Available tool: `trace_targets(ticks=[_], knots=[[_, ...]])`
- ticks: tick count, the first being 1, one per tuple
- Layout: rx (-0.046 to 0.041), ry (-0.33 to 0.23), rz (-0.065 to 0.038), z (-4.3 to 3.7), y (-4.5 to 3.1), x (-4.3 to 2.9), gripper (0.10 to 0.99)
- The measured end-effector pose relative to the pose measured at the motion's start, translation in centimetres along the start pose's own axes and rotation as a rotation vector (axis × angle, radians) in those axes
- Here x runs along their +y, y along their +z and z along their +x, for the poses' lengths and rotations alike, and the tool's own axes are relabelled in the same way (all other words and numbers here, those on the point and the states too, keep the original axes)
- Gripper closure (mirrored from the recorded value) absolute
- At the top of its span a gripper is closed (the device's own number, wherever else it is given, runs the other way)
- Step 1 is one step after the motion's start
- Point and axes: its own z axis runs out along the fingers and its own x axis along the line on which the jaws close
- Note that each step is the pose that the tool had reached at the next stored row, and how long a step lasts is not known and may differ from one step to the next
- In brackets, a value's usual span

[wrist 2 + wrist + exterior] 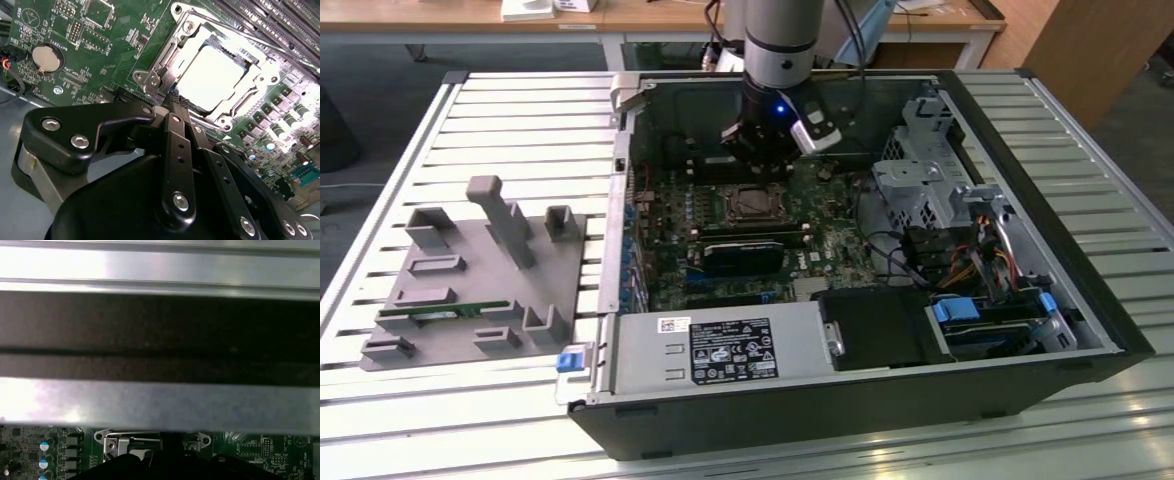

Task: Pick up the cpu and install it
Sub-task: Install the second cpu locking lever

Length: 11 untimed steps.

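Note:
The cpu (212, 75), a flat square chip with a bright metal top, lies inside the metal-framed socket (160, 75) on the green motherboard (115, 40). In the exterior view the cpu (754, 205) sits mid-board inside the open computer case (1067, 300). My gripper (177, 100) hangs just above the socket's edge, its black fingers (172, 130) pressed together with nothing between them. The exterior view has the gripper (758, 165) a little above and behind the cpu. The socket frame (117, 445) peeks out under the case wall in the first wrist view.
A black ribbed block (740, 255) lies just in front of the socket. Power supply (720, 350), drive cage (921, 190) and cables (961, 265) crowd the case. On the exterior view's left, a grey fixture tray (467, 270) holds a green memory stick (440, 312).

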Motion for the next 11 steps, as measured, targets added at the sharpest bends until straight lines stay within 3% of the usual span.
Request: trace_targets(ticks=[5,11], knots=[[-0.0003,0.000,-0.006,0.00,-0.57,-0.02,0.980],[-0.0002,0.000,-0.007,0.00,-2.91,0.08,0.980]])
